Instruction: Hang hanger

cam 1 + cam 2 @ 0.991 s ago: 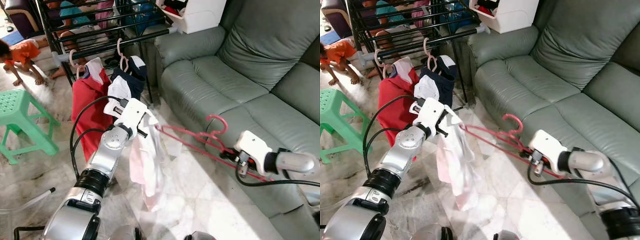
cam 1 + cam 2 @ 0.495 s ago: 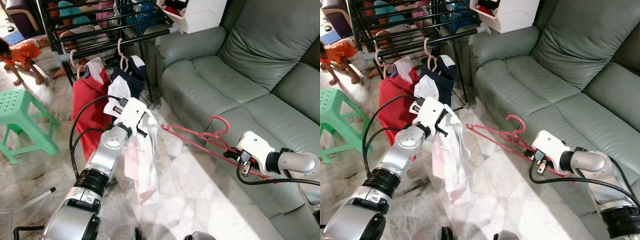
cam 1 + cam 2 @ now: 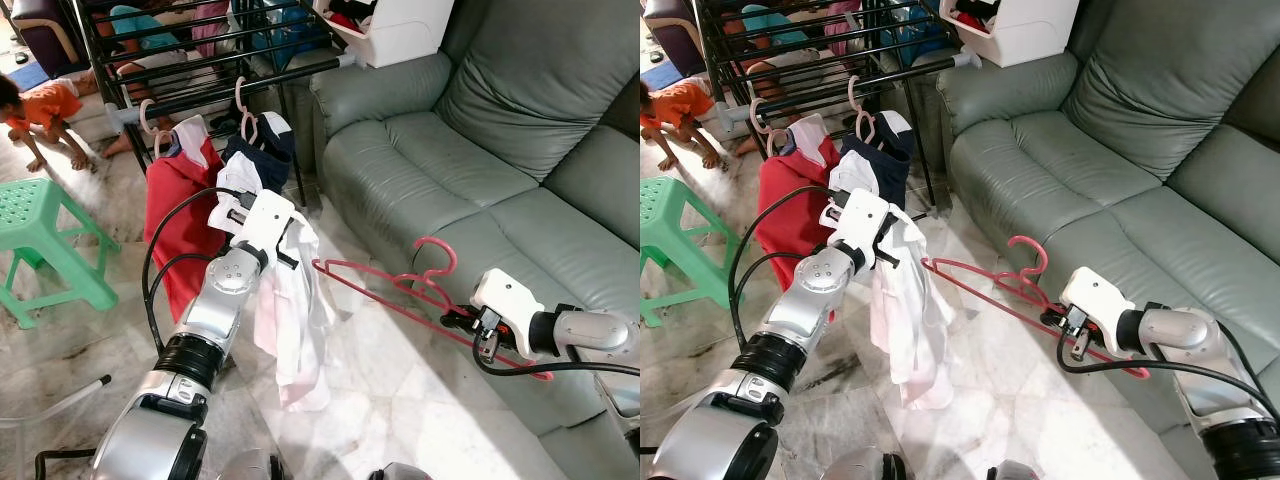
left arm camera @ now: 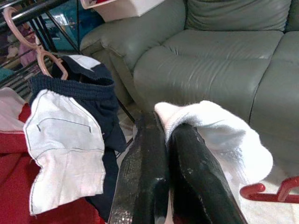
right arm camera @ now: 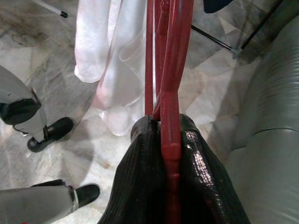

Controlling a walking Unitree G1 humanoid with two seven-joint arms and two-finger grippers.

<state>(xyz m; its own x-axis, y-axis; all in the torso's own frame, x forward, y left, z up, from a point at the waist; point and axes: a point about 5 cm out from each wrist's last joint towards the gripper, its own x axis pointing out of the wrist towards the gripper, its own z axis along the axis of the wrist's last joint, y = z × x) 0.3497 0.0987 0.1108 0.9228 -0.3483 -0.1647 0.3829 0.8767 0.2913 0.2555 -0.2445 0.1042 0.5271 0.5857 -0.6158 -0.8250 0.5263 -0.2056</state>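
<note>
- Marble floor (image 3: 400, 400) lies before a grey-green sofa (image 3: 480, 150); a black drying rack (image 3: 190, 50) stands at the back with a red garment (image 3: 175, 215) and dark shorts (image 3: 262, 150) hanging from pale hangers on its rail.
- Beside the rack stand a green stool (image 3: 40, 230) and, on the sofa arm, a white bin (image 3: 395, 25); a person in orange (image 3: 45, 105) crouches on the floor far left.
- Left gripper (image 4: 161, 158) has its fingers pinched narrow on a white shirt (image 3: 290, 320), which hangs down from the grip in front of the red garment.
- Right gripper (image 5: 163, 140) is clamped on the upper arm of a red hanger (image 3: 400, 290), held out over the floor just in front of the sofa edge.
- Hanger lies almost flat, its hook (image 3: 437, 250) raised toward the sofa and its far tip (image 3: 930, 263) pointing at the shirt, right at its edge.
- Compared with half a second ago, the shirt hangs a little closer to the hanger's tip, and the right gripper sits slightly lower along the sofa front.
- One second ago the hanger's tip was at the shirt's cloth; now, too, no gap shows between them.
</note>
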